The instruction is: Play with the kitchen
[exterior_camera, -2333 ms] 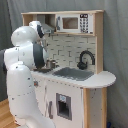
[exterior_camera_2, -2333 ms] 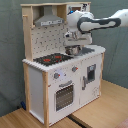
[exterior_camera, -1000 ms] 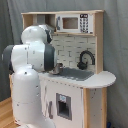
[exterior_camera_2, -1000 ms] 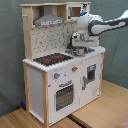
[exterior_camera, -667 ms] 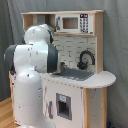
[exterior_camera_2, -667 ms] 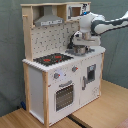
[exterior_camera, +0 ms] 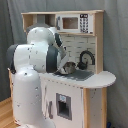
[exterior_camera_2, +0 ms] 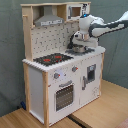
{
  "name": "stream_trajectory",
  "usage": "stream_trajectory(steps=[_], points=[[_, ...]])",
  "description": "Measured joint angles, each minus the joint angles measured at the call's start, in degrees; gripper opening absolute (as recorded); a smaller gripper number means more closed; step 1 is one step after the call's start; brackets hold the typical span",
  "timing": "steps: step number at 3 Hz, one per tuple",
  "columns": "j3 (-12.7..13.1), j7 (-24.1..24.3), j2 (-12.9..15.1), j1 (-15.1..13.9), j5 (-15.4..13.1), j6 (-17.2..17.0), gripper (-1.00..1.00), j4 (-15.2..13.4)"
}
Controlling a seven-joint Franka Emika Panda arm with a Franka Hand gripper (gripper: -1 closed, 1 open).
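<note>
Currently the gripper (exterior_camera_2: pixel 76 44) hovers over the kitchen (exterior_camera_2: pixel 60 75) sink (exterior_camera_2: pixel 85 49); finger state cannot be determined.

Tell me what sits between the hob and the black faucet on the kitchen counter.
In the second exterior view, the gripper hangs over the grey sink, between the hob and the faucet.

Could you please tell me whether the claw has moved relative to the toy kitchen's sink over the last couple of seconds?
Yes. In the first exterior view the claw has moved to the right, towards the sink.
</note>
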Motion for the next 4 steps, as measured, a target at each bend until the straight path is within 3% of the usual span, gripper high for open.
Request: stream_trajectory(steps=[1,2,3,4], points=[[-2.61,4.49,-2.00,0.00,0.11,0.59,-1.00,-1.34],[-3.78,4.52,-6.26,0.00,1.78,4.61,-1.00,-1.14],[-3.88,4.52,-8.92,0.00,3.47,6.49,-1.00,1.02],[-3.88,4.52,-8.92,0.00,3.51,6.48,1.00,1.26]])
